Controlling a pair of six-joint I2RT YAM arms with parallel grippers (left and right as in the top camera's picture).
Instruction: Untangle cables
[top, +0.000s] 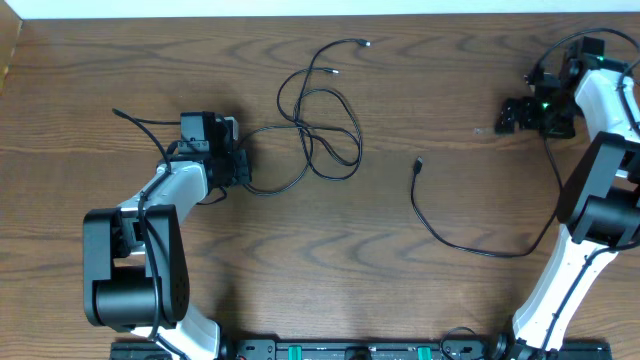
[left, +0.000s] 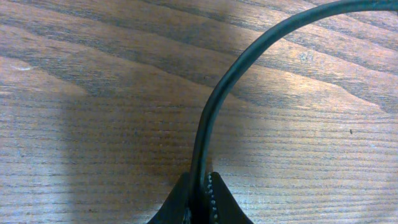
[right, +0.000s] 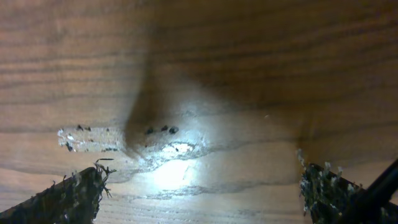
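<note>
The black cables (top: 325, 130) lie looped over one another at the table's middle back, with two small plug ends (top: 365, 43) pointing to the right. My left gripper (top: 241, 167) sits at the left end of this bundle. In the left wrist view the left gripper (left: 202, 198) is shut on a black cable (left: 224, 87), which arcs away up and to the right. A separate black cable (top: 450, 238) curves across the right half, its plug (top: 418, 163) lying free. My right gripper (top: 506, 115) is at the far right, open (right: 199, 199) over bare wood with nothing between its fingers.
The wooden table (top: 120, 60) runs to a far edge at the top. A pale scuffed patch (right: 124, 140) marks the wood under the right gripper. A thin black wire (top: 135, 122) sticks out behind the left arm. The arm bases stand along the near edge.
</note>
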